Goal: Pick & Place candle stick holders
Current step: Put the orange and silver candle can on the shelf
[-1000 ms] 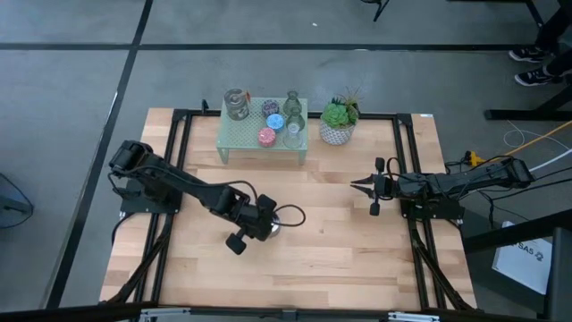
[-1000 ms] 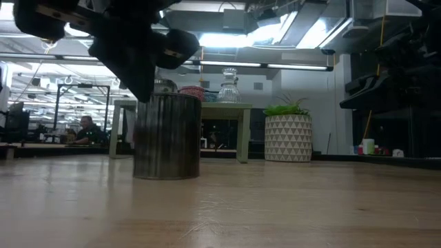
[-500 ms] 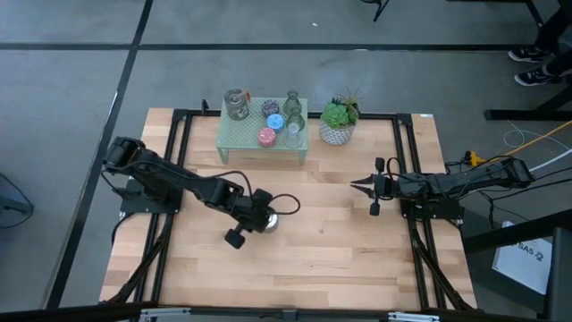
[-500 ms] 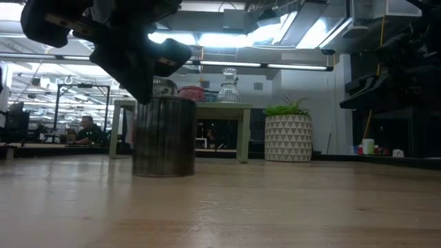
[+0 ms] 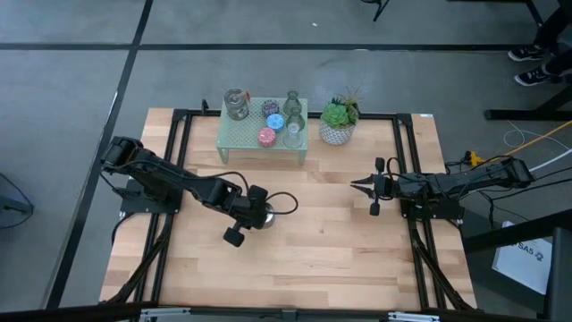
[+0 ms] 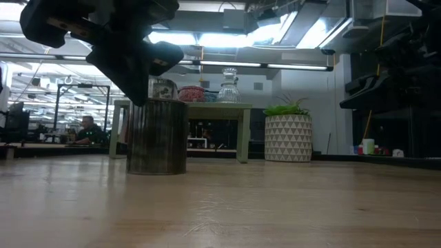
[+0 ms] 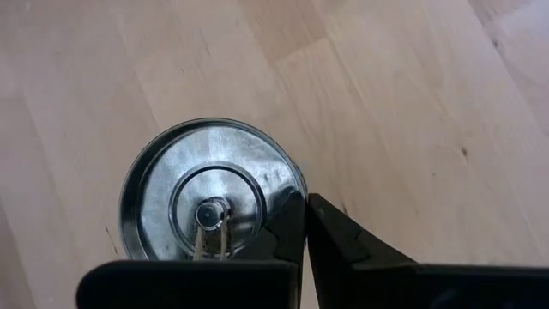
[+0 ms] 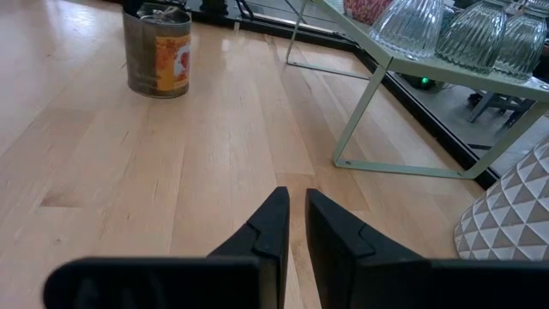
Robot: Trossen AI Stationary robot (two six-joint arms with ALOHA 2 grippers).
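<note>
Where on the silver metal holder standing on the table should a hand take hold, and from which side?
Judging by its shape, take the silver metal holder by its thin rim, coming from straight above: it stands upright with its rim raised around a recessed top, so one finger can go inside the wall and one outside. The left hand already sits at that rim, shut on it.

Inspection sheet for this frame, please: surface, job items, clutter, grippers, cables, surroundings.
Surface: wooden table, bare at the front.
Job's things: silver metal holder upright on the table; the other holders sit on the mint-green stand.
Clutter: potted plant beside the stand.
Grippers: left gripper shut on the silver holder's rim; right gripper nearly closed, empty, waiting at the table's right.
Cables: black loop by the left gripper.
Surroundings: seated person in the background.
</note>
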